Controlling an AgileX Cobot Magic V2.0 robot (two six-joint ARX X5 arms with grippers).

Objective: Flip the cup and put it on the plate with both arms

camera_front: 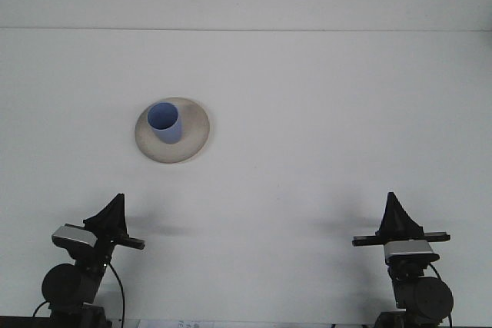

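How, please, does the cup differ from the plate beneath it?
The cup is blue; the plate is beige. The cup stands tall and narrow with its mouth up; the plate lies low, wide and flat. The cup rests left of the plate's middle, on top. Both are round and far from the right arm.

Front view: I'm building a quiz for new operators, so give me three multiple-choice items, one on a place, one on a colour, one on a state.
1. Where is the cup?
A. on the plate
B. beside the right gripper
C. at the table's far edge

2. What colour is the cup?
A. red
B. blue
C. green

3. How does the cup stand?
A. lying flat
B. mouth down
C. mouth up

Key: 1 A, it sits inside the plate's rim; 2 B, its wall is blue; 3 C, its open mouth shows.
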